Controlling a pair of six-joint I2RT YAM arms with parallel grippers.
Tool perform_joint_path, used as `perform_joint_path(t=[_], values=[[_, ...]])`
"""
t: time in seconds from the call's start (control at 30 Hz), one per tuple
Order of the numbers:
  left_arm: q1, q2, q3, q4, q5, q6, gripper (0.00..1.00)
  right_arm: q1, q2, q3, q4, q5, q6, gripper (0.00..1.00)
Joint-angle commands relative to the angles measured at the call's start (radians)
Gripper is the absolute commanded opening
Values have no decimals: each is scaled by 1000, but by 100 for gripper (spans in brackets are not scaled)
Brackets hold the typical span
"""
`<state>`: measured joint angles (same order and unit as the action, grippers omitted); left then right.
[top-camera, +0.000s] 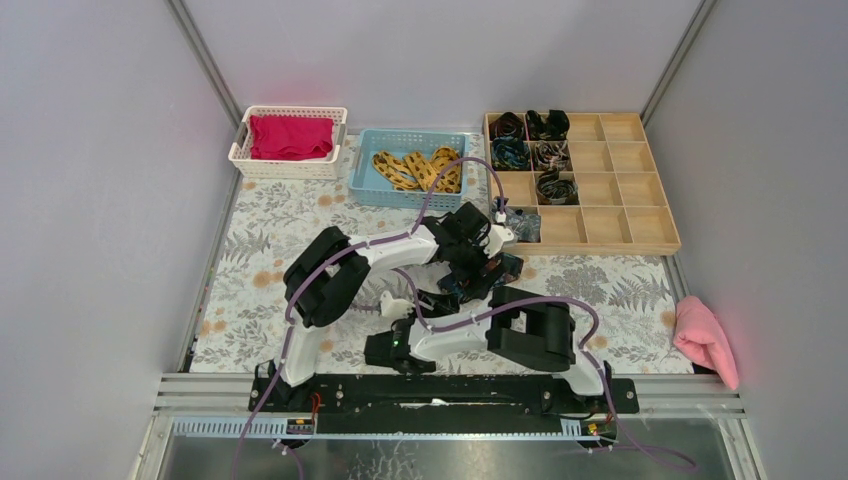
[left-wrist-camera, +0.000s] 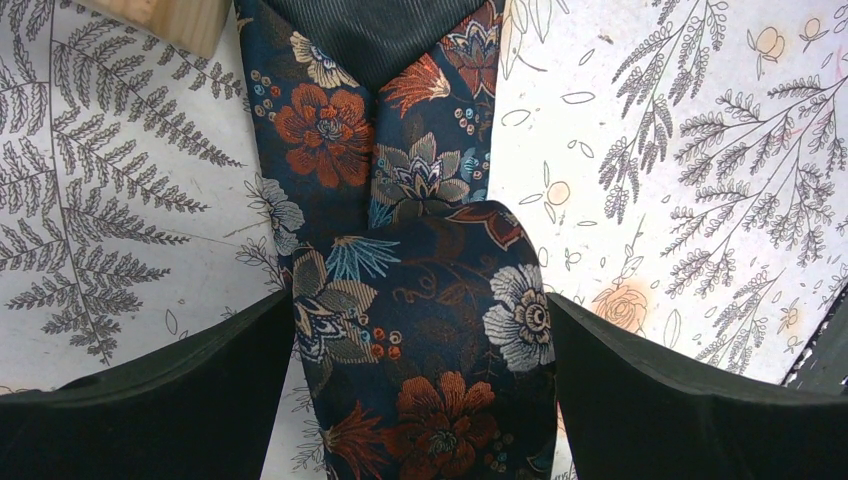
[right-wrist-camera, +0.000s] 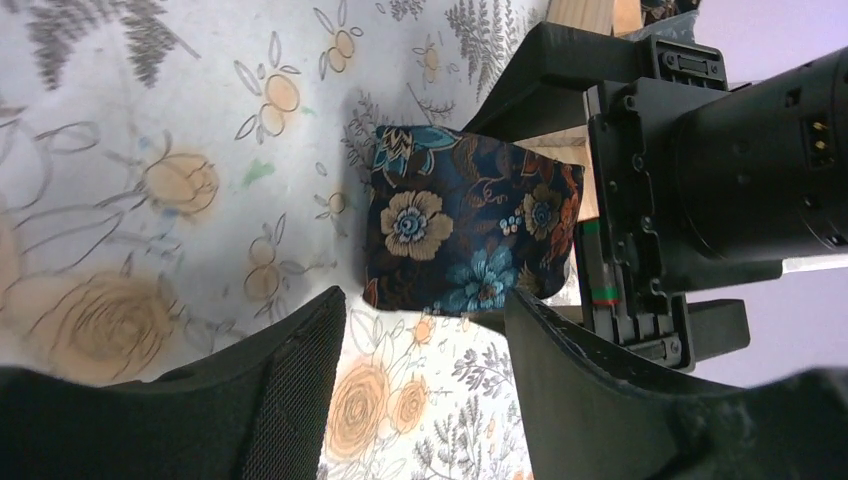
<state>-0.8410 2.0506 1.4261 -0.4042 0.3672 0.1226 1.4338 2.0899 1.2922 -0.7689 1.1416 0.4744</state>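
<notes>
A navy tie with orange, white and blue flowers (left-wrist-camera: 430, 330) lies on the leaf-print mat, its near end folded over into a thick roll. My left gripper (left-wrist-camera: 420, 300) is open around that roll, with one finger on each side. The tie's unrolled tail runs away from the gripper and shows black lining (left-wrist-camera: 370, 30). In the top view the tie (top-camera: 503, 268) sits just in front of the wooden tray. My right gripper (right-wrist-camera: 425, 300) is open with only mat between its fingers. It hovers a short way from the tie roll (right-wrist-camera: 465, 230), beside the left wrist housing (right-wrist-camera: 700, 170).
A wooden compartment tray (top-camera: 610, 185) at the back right holds several rolled ties in its left cells; its corner (left-wrist-camera: 170, 20) shows nearby. A blue basket (top-camera: 365, 170) of yellow patterned ties and a white basket (top-camera: 290, 165) with red cloth stand behind. A pink cloth (top-camera: 705, 340) lies far right.
</notes>
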Motion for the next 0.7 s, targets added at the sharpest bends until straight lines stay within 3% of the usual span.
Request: perform_joint_path(t=[0.0,0.33,0.53,0.67], values=[[9,41,-11,-1,25,17,99,-35,65,50,-53,97,6,69],[16,50,2,-10,35,21,99,-111,158,92,-75,138,-19,73],[18,56,7,-9,42,21,99,-146,248,167,-247,178,86,75],[19,55,9,-15,44,24,99,-182,257,164,-230,128,81,75]])
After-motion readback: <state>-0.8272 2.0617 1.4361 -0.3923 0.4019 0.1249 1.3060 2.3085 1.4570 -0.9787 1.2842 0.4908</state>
